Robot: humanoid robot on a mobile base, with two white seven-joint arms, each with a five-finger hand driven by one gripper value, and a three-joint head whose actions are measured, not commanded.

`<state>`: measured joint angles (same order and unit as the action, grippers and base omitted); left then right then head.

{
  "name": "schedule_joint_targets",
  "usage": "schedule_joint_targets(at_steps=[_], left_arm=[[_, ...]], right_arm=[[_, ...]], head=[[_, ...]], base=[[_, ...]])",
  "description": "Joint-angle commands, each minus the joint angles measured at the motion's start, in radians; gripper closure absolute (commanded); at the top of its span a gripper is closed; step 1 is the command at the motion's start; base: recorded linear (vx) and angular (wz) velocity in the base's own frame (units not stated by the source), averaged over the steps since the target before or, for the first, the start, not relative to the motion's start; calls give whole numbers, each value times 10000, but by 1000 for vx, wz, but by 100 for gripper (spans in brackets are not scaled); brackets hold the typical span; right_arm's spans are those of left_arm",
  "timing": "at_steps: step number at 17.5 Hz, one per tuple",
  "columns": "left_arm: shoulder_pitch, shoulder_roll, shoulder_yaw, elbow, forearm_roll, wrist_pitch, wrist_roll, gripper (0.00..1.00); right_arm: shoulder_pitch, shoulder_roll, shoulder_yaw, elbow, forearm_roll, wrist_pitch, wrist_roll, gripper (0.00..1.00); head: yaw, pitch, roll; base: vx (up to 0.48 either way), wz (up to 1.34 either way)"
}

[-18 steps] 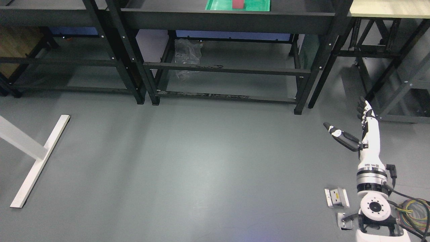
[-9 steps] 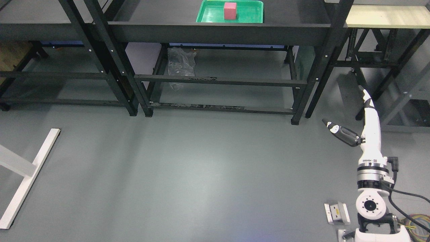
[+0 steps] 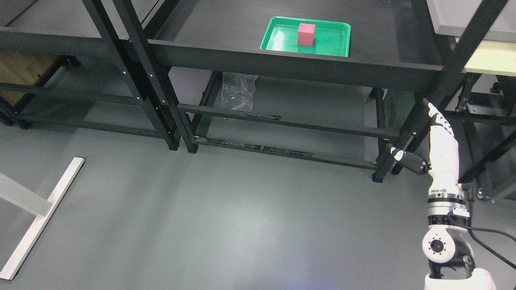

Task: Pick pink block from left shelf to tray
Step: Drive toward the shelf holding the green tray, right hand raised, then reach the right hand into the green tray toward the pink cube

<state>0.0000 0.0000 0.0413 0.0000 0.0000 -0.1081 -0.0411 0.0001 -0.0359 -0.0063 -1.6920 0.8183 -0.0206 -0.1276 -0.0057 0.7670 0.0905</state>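
Pink block [image 3: 306,34] stands upright inside the green tray [image 3: 338,46] on the dark shelf [image 3: 282,64] — where it already stood earlier. It lies well up and to the left of the right hand [image 3: 441,141], which hangs low beside the shelf's front leg with fingers stretched out, thumb splayed, holding nothing — the only hand in view.
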Motion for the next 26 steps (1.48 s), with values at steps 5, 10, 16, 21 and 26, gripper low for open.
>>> schedule_joint_targets(at_steps=[5, 10, 16, 21, 26], left_arm=[[-307, 175, 1, -175, -15, -8, -4, 0], [-307, 175, 1, -175, -15, -8, -4, 0], [-307, 175, 1, -175, -15, -8, -4, 0], [-307, 175, 1, -175, -15, -8, -4, 0], [-307, 175, 1, -175, -15, -8, -4, 0]], right_arm=[[321, -9, 185, -77, 2049, 7, -13, 0], [306, -40, 139, -77, 2049, 7, 125, 0], [290, -40, 124, -61, 2033, 22, 2333, 0], [290, -86, 124, 30, 2033, 22, 2456, 0], [305, -162, 185, 138, 2094, 22, 2778, 0]], head=[[0, 0, 0], [0, 0, 0], [0, 0, 0], [0, 0, 0], [0, 0, 0]], base=[[337, 226], [355, 145], [309, 143], [275, 105], [231, 35]])
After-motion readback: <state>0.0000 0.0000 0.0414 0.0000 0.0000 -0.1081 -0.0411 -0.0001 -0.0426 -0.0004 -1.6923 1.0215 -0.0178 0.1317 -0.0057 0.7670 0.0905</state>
